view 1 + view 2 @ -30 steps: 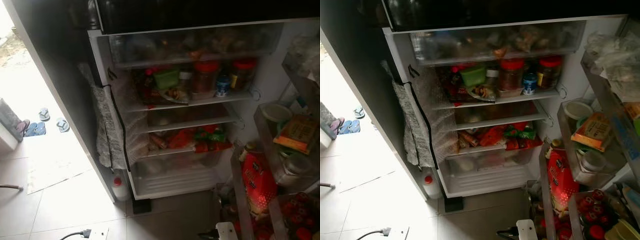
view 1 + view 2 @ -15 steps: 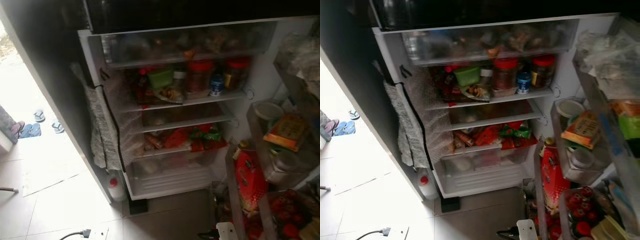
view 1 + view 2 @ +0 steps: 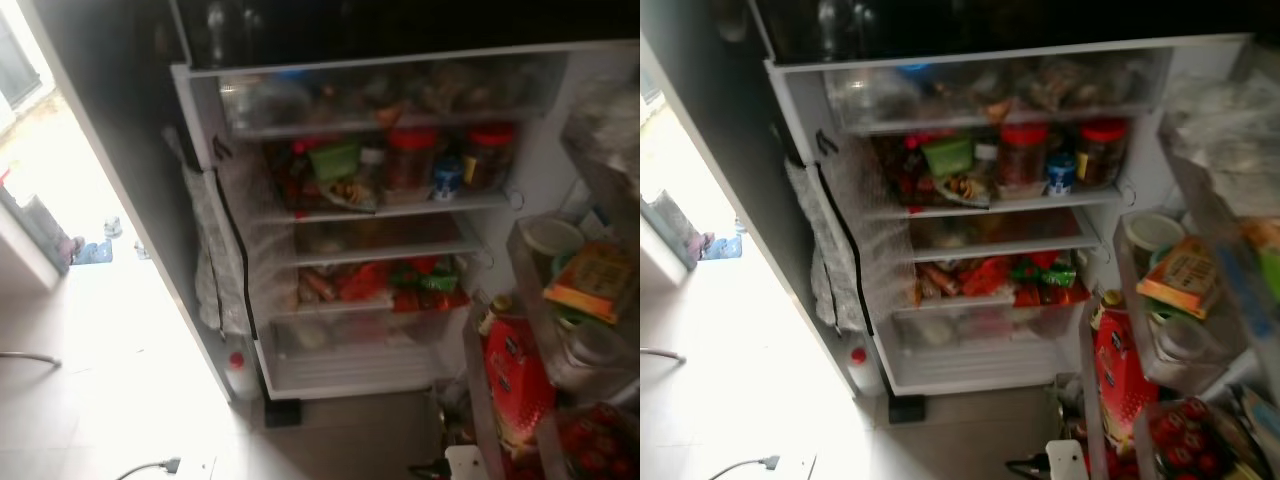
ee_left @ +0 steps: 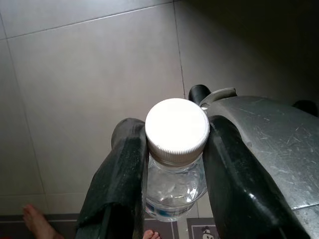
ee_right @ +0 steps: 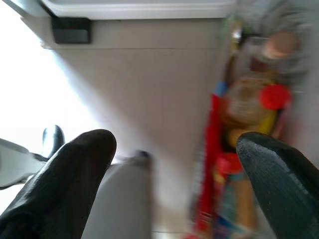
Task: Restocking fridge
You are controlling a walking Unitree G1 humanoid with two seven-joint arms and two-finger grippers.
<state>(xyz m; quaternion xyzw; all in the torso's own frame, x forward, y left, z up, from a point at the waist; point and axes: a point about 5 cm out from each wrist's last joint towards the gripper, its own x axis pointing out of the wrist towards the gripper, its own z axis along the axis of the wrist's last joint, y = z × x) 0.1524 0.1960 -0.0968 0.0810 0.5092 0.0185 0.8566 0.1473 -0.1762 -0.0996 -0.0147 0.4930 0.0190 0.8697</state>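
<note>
Left gripper [image 4: 174, 164] clamps clear plastic white-capped bottle [image 4: 176, 149] at frame centre, over grey tiled floor [image 4: 89, 89]. Right gripper [image 5: 174, 174] spread wide, empty. Open stocked fridge [image 3: 380, 240] centre frame.

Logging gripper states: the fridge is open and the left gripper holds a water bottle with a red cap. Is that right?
Not quite: the left wrist view shows the cap is white. The left gripper does hold the water bottle, and the fridge is open.
</note>
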